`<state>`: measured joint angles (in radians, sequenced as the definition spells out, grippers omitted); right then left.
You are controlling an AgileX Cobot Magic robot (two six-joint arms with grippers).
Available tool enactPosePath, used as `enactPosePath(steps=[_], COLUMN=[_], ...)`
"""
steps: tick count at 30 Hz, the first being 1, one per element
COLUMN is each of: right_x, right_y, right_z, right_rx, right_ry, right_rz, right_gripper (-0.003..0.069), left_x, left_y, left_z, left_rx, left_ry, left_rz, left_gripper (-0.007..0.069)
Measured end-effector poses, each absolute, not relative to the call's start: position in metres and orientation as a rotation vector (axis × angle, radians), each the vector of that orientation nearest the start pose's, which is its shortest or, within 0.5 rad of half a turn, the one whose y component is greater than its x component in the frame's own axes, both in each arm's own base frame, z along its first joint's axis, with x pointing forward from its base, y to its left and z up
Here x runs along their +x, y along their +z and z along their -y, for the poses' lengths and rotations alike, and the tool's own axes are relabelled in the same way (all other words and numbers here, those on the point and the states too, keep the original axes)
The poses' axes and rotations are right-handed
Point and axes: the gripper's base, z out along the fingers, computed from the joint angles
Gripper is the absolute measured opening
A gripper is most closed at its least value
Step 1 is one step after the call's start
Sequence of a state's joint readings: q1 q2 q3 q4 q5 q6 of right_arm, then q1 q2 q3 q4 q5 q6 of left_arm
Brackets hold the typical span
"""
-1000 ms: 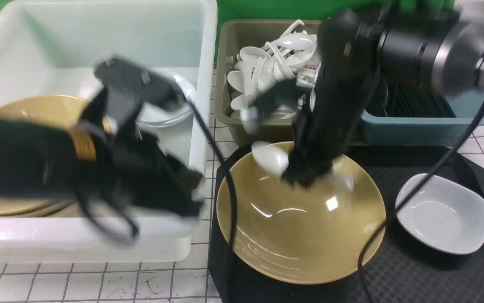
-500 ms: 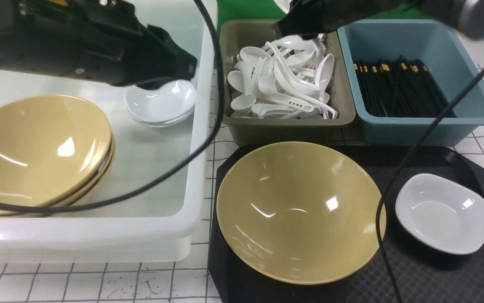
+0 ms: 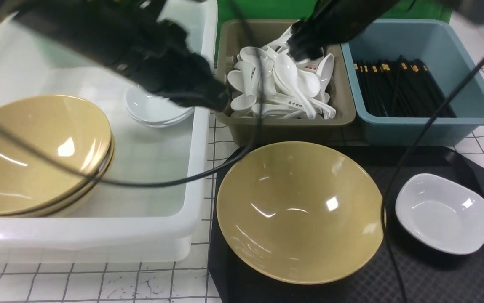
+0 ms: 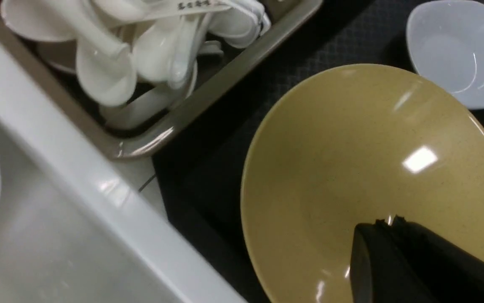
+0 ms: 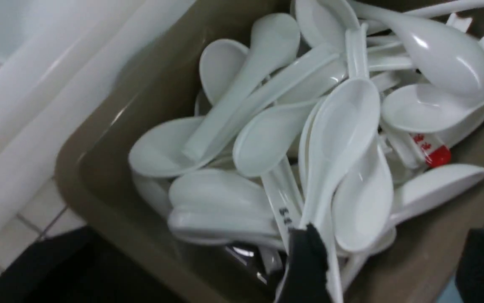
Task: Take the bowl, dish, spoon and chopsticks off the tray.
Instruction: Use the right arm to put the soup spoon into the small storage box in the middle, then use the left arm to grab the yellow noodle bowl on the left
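Note:
The yellow bowl (image 3: pixel 300 212) sits on the left part of the black tray (image 3: pixel 427 269), with the small white dish (image 3: pixel 442 212) to its right. My right gripper (image 3: pixel 306 47) hangs open over the olive bin (image 3: pixel 286 128). A white spoon (image 5: pixel 343 126) lies on the pile there, its handle against one finger (image 5: pixel 307 261), and the jaws stand wide apart (image 5: pixel 393 237). My left gripper (image 3: pixel 214 100) is shut and empty, raised over the gap between tub and bin. In its wrist view the closed tips (image 4: pixel 387 222) show above the bowl (image 4: pixel 351 160). Black chopsticks (image 3: pixel 397 88) lie in the blue bin.
The white tub (image 3: pixel 195 168) on the left holds stacked yellow bowls (image 3: pixel 35 151) and white dishes (image 3: pixel 153 111). The olive bin is full of white spoons (image 3: pixel 267 84). The blue bin (image 3: pixel 431 126) stands behind the tray. Black cables (image 3: pixel 410 168) hang across the bowl and tray.
The right gripper carried the spoon from above the bowl up to the olive bin and opened; the spoon now lies on the pile. The left arm rose from the tub and swung right.

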<state>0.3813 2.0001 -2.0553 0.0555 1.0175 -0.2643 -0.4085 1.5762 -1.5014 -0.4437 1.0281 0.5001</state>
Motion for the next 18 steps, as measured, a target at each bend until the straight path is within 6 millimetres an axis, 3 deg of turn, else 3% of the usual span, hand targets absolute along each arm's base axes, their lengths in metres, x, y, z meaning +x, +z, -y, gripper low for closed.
enactPosePath(steps=[4, 8, 10, 18], right_x=[0.387, 0.357, 0.336, 0.259], right_y=[0.386, 0.401, 0.402, 0.379], right_z=[-0.158, -0.142, -0.133, -0.103], right_rx=[-0.871, -0.87, -0.871, -0.889], right_ry=[0.085, 0.079, 0.079, 0.082], right_rz=[-2.376, -2.402, -2.424, -2.496], right_gripper=[0.0314, 0.0152, 0.0073, 0.0036], left_x=[0.307, 0.321, 0.328, 0.359], left_y=[0.358, 0.336, 0.324, 0.286], left_z=[0.196, 0.228, 0.241, 0.264], left_rx=[1.08, 1.155, 1.158, 1.128], left_ry=[-0.443, -0.322, -0.307, -0.281], left_rz=[-2.391, -2.505, -2.54, -2.611], left_gripper=[0.0011, 0.0098, 0.0177, 0.0489])
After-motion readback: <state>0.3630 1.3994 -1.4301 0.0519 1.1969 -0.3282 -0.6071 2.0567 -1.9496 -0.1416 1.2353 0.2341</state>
